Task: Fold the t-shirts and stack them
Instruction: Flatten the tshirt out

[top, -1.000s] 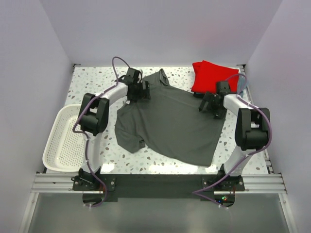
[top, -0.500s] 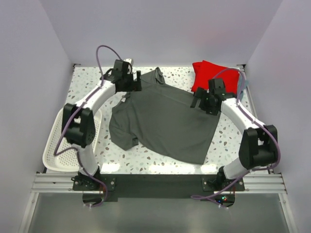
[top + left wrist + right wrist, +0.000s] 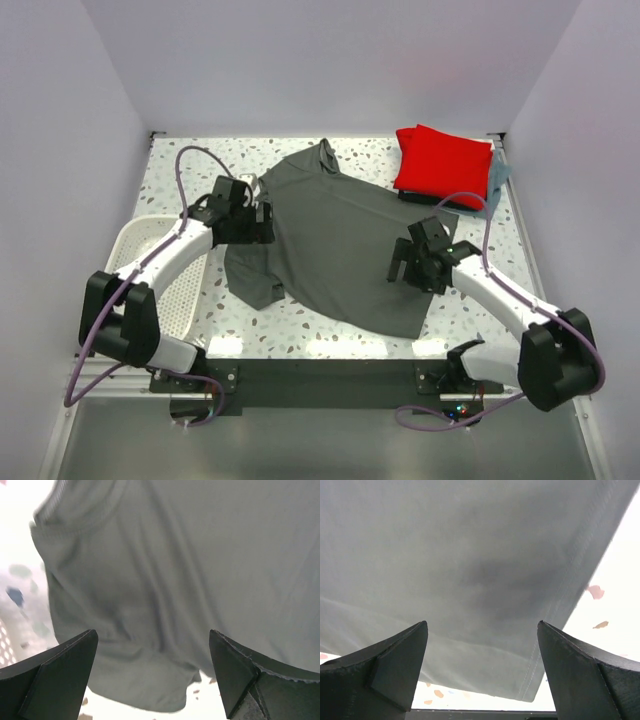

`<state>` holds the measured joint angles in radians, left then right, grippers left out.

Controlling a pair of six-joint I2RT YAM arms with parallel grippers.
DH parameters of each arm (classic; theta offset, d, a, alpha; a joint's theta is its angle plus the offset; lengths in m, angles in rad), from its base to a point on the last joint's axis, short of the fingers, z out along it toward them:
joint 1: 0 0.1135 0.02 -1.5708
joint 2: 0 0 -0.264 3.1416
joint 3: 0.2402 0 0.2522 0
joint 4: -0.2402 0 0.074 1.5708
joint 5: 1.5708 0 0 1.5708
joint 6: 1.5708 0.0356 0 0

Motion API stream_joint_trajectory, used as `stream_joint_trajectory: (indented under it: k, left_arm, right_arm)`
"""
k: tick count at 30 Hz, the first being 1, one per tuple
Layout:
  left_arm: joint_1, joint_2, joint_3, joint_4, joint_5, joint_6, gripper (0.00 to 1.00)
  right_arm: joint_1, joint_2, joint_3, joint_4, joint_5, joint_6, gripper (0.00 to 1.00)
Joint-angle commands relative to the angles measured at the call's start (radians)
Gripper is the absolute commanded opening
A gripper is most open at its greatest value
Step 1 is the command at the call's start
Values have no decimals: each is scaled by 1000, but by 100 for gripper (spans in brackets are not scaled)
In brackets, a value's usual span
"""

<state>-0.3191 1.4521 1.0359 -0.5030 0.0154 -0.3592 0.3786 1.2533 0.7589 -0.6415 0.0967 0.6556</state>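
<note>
dark grey t-shirt (image 3: 340, 235) | left hand (image 3: 264, 222), right hand (image 3: 400, 263) drawn nearer | jaws wide

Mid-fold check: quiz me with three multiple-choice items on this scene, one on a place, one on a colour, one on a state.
1. Where does the red t-shirt lie?
A. far right corner of the table
B. near left corner
C. near right corner

2. The t-shirt spread out mid-table is:
A. red
B. dark grey
C. yellow

3. The left gripper has its fingers:
A. shut on a sleeve
B. shut, empty
C. open

Answers:
1 A, it sits folded by the far right wall.
2 B, dark grey cloth covers the middle.
3 C, the left wrist view shows a wide gap between them.
</note>
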Motion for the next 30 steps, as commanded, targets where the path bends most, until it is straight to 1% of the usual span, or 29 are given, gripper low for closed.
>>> stream_joint_trajectory:
  k: [1, 3, 6, 12, 15, 18, 21, 26, 28, 30]
  left_arm:
    - [-3, -73, -51, 0, 53, -27, 98]
    - [-3, -91, -65, -5, 72, -32, 98]
    - [-3, -116, -82, -3, 63, -18, 98]
    - [-3, -87, -83, 7, 67, 3, 98]
    - [-3, -32, -108, 61, 72, 6, 99]
    - [-3, 37, -115, 112, 113, -3, 99]
    - [-1, 94, -99, 132, 135, 0, 99]
    - [0, 139, -83, 150, 138, 6, 99]
    - [-1, 143, -91, 164, 146, 0, 99]
    - [-1, 146, -102, 173, 152, -1, 99]
  right_arm:
    - [28, -100, -62, -46, 80, 85, 93]
    - [42, -142, -82, -79, 77, 124, 93]
    - [74, -181, -110, -122, 92, 160, 92]
    - [117, -190, -155, -150, 107, 208, 91]
    - [141, -189, -174, -156, 118, 229, 91]
    - [160, -187, -194, -159, 124, 252, 91]
    - [178, -183, -214, -144, 107, 288, 91]
    - [229, -167, -230, -135, 101, 348, 90]
    - [241, -176, -239, -132, 98, 360, 88]
    - [244, -190, -251, -126, 98, 366, 84]
